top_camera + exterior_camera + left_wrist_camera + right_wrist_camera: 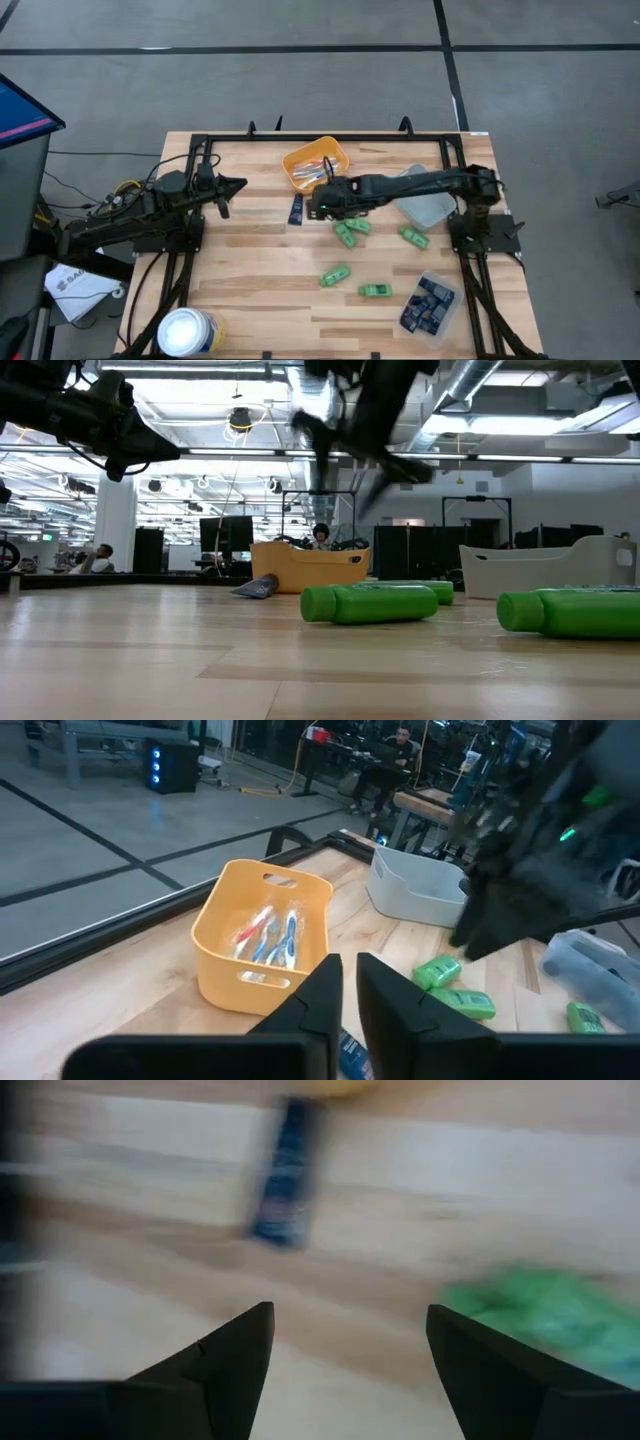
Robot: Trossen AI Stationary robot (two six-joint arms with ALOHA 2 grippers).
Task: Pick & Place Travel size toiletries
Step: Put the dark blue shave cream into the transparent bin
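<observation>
Several bright green bottles lie on their sides on the table (pixel 350 232) (pixel 413 236) (pixel 335 274) (pixel 375 290). A flat navy packet (pixel 297 208) lies below the orange tray (pixel 315 163), which holds toothbrush sticks (pixel 270 935). My right gripper (pixel 322 207) hovers open above the table between the navy packet (pixel 290 1175) and a green bottle (pixel 530 1310), with nothing between its fingers (pixel 350 1315). My left gripper (pixel 238 185) waits shut at the table's left, held above it (pixel 346 965).
A grey tray (pixel 425 200) sits under the right arm. A clear tray (pixel 430 303) at the near right holds navy packets. A large white tub (pixel 190 330) stands at the near left corner. A black frame (pixel 330 137) runs along the table's far edge.
</observation>
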